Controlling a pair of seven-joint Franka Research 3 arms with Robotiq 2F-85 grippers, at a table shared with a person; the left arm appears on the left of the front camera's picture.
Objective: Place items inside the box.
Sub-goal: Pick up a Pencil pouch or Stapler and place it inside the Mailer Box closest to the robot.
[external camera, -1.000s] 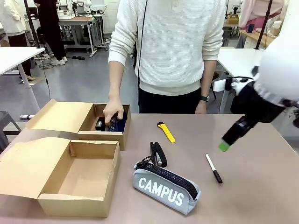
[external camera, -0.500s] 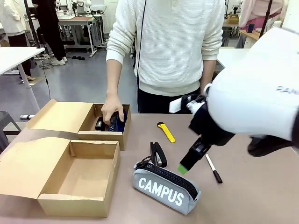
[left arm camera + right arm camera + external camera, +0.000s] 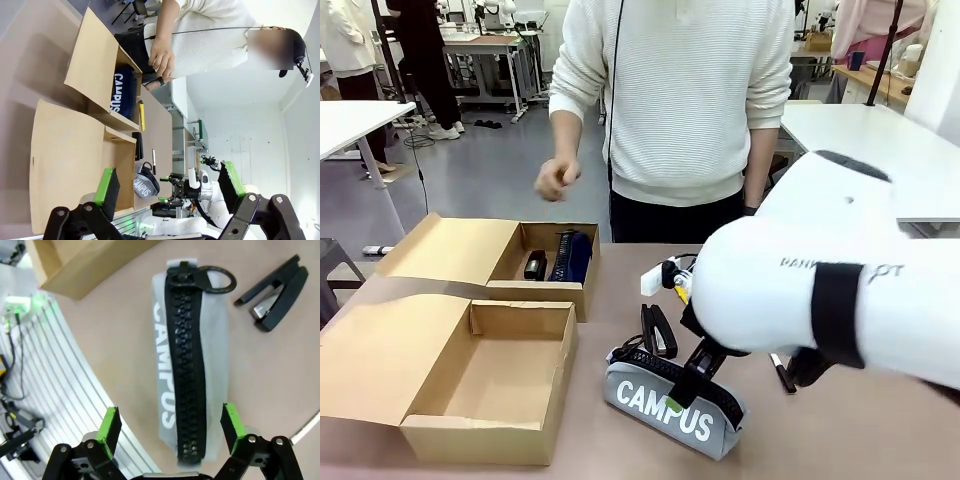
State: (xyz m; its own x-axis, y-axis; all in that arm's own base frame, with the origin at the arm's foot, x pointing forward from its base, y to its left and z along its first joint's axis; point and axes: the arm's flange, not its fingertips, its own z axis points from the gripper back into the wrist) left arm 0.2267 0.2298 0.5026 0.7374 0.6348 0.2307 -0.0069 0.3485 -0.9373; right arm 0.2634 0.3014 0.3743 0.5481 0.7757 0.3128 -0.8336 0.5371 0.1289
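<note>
The grey CAMPUS pencil case [image 3: 665,405] is lying on the table just right of the near box [image 3: 485,440], not in anything yet. The right gripper [image 3: 170,430] sits over it with its jaws spread wide, one green pad either side of the zip, holding nothing. My worry is that the case is soft and long, so even with the jaws lined up near the middle, once pinched it could sag, swing and slip out on the way left. The black stapler [image 3: 274,294] sits just beside the ring-pull end, so a sloppy descent might knock it. The pads don't touch the fabric yet, they hover. From the front, the big white arm covers most of the fingers and part of the marker [image 3: 783,378]. The left gripper [image 3: 167,182] hangs released and empty. It's also not obvious which box is the target, since the far box [image 3: 535,293] holds the navy pouch [image 3: 576,257].
</note>
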